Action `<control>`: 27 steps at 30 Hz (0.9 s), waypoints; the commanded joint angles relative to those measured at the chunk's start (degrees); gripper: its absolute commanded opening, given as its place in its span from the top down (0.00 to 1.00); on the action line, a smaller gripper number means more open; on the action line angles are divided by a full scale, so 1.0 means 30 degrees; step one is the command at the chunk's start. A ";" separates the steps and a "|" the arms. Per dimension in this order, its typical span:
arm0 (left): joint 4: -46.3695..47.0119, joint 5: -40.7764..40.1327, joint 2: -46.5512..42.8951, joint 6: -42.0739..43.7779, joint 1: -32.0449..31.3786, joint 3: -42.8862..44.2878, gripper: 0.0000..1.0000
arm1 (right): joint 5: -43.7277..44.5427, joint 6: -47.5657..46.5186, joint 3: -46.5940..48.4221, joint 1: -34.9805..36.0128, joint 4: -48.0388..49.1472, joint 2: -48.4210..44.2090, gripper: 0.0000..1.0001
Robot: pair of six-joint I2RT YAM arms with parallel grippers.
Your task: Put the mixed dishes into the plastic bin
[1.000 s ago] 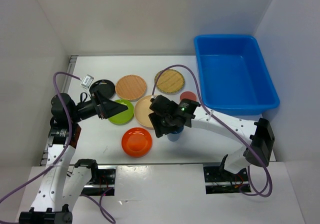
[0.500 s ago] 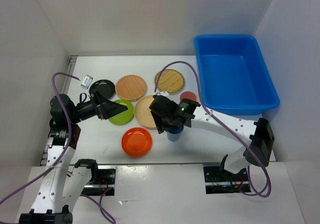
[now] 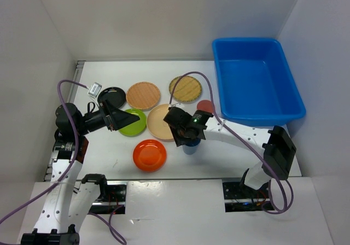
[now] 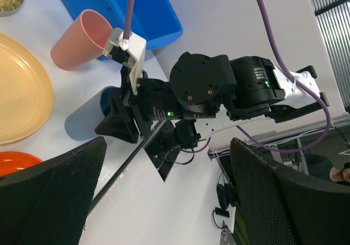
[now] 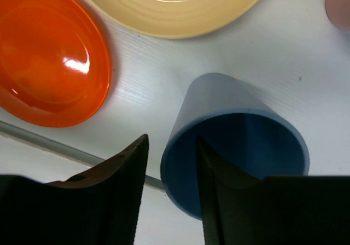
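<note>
Right hand (image 5: 171,139) has settled onto the blue cup (image 5: 235,108), fingers spread astride its rim, unclamped. Grasp appears imminent.

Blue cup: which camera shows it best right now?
Right wrist. The blue cup is close up, its wall between the open fingers of the right gripper. Top external shows only a sliver under that gripper; left wrist shows its side, partly hidden.
</note>
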 commanded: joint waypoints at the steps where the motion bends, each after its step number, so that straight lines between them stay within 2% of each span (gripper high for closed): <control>1: 0.0377 0.0053 -0.0177 -0.0088 -0.0083 -0.0146 0.00 | -0.0292 -0.0315 -0.0195 -0.0443 0.1261 0.0021 0.57; 3: 0.0203 0.0053 -0.0177 0.0088 -0.0083 -0.0146 0.00 | -0.0758 -0.0489 -0.0195 -0.0909 0.1495 0.0021 0.60; 6: 0.0201 0.0053 -0.0177 0.0088 -0.0083 -0.0146 0.00 | -0.1230 -0.0841 -0.0195 -0.1291 0.1495 0.0021 0.75; 7: 0.0201 0.0053 -0.0003 0.0088 -0.0083 -0.0146 0.00 | -0.1232 -0.0842 0.0037 -0.1292 0.1495 -0.0153 0.83; 10: 0.0201 -0.0122 -0.0001 0.0264 -0.0083 -0.0146 0.00 | -0.1232 -0.1047 0.0506 -0.1642 0.1028 -0.0155 1.00; 13: -0.0149 -0.0122 0.0202 0.0496 -0.0083 -0.0146 0.00 | -0.1407 -0.1252 0.1266 -0.1820 -0.0022 -0.0155 1.00; 16: -0.0324 -0.0122 0.0204 0.0733 -0.0083 0.0029 0.00 | -0.1407 -0.1253 0.3489 -0.1996 -0.1747 -0.0155 1.00; 21: -0.0326 -0.0122 0.0409 0.1083 -0.0083 0.0205 0.00 | -0.2402 -0.1604 1.0985 -0.3223 -0.4302 0.0019 1.00; 22: -0.0326 -0.0122 0.0409 0.1084 -0.0083 0.0205 0.00 | -0.2403 -0.1836 1.2127 -0.3980 -0.5002 0.0021 1.00; 25: -0.0326 -0.0122 0.0409 0.1260 -0.0258 0.0381 0.00 | -0.1968 -0.2276 1.8412 -0.6202 -0.6613 0.0956 1.00; 27: -0.0326 -0.0122 0.0409 0.1260 -0.0259 0.0381 0.00 | -0.1119 -0.2542 2.0683 -0.7613 -0.7349 0.1717 1.00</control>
